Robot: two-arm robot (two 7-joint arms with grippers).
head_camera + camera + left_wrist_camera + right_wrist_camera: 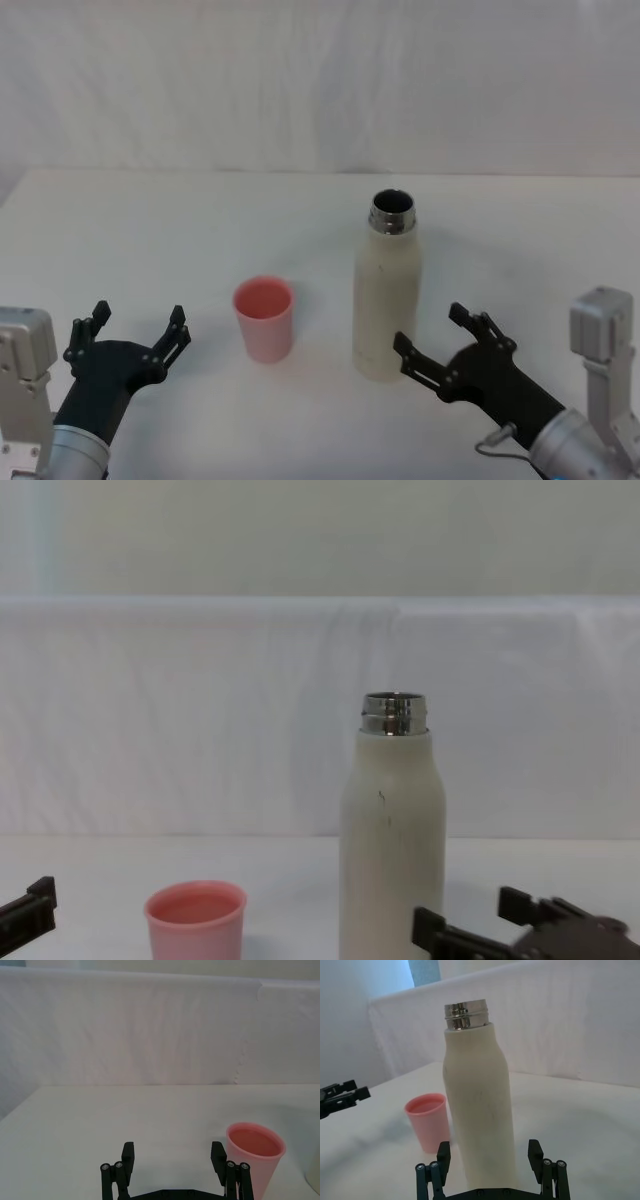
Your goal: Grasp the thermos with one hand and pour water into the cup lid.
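Right gripper (pixel 447 340) spread, just right of upright thermos (pixel 387 292), nearer arm (long axis vertical) | cup lid (pixel 264 317) left of thermos | left gripper (pixel 135 330) open, idle left of cup.

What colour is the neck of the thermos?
Shiny silver steel, above the cream-white body of the thermos; the right wrist view shows it best.
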